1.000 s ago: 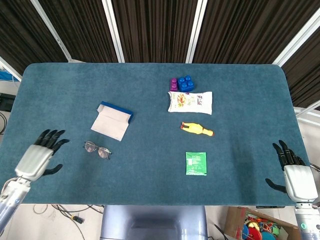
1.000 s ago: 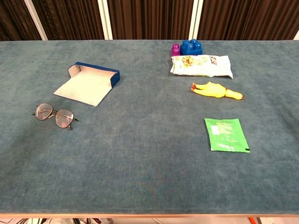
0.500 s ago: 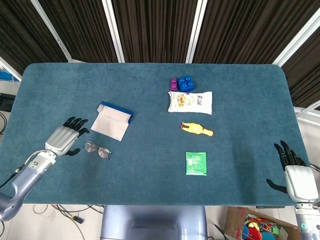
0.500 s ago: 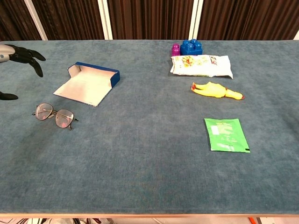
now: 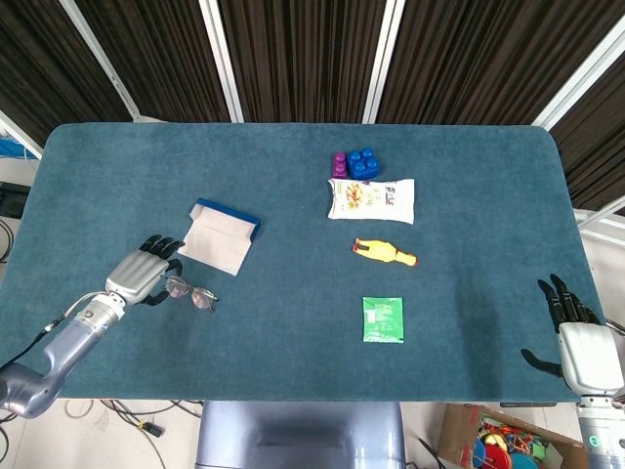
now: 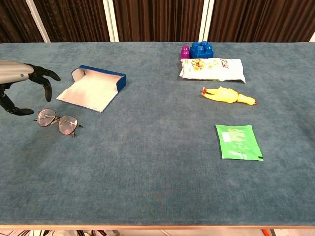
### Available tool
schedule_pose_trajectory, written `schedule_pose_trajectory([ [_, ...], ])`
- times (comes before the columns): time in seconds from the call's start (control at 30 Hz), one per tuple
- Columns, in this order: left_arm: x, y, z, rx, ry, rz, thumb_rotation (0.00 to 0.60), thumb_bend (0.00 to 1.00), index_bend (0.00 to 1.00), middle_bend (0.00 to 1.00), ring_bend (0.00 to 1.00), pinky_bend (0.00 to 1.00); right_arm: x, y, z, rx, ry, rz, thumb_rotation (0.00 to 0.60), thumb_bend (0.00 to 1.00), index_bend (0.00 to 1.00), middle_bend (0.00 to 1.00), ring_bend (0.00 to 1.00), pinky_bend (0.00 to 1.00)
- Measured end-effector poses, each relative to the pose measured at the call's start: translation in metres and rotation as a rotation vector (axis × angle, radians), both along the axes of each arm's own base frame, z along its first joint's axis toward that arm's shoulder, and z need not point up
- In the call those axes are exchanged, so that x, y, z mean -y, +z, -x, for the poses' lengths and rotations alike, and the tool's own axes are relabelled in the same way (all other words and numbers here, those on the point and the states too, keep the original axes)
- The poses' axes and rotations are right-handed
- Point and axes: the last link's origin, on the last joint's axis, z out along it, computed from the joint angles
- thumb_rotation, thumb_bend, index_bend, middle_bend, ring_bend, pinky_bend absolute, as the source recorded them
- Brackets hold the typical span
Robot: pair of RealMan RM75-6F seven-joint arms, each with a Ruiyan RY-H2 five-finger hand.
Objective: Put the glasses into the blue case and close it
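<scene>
a: left hand (image 5: 146,273) first. fingers spread and curled down a bit, holding nothing, hovering just left of the glasses (image 5: 190,292). chest view shows it the same, hand (image 6: 19,83) above and left of the glasses (image 6: 57,121), apart from them as far as i can tell.

b: so step is the reach for the pickup?

a: yes, judging by that. nothing grasped yet. glasses lie flat on the surface (image 5: 293,195), near-left area, lenses toward the near side. blue case (image 5: 221,234) is open, just beyond them, lid flap laid out flat toward the glasses.

b: next move?

a: my guess: drop the fingers onto the frame, pinch at the bridge or a rim, since thin wire flat on cloth is awkward to get under. then a short carry far-right into the case, then fold the flap.

b: right hand?

a: right hand (image 5: 578,337) at the near-right edge, fingers apart, empty, well away from everything. not in the chest view.

b: change from earlier?

a: a second ago the left hand was out at the left edge of the surface and absent from the chest view. it has moved right, now next to the glasses. glasses, case and right hand look unmoved.
</scene>
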Motion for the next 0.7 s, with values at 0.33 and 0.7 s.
schedule_pose_trajectory([
  [0.33, -0.006, -0.024, -0.006, -0.009, -0.026, 0.025, 0.6, 0.31, 0.42, 0.09, 0.0, 0.0, 0.0, 0.001, 0.0, 0.008, -0.005, 0.003, 0.6, 0.12, 0.05, 0.0, 0.16, 0.29],
  [0.7, -0.01, -0.038, -0.012, -0.036, -0.046, 0.05, 0.6, 0.32, 0.47, 0.09, 0.0, 0.0, 0.0, 0.002, 0.001, 0.016, -0.014, 0.002, 0.6, 0.12, 0.05, 0.0, 0.16, 0.29],
])
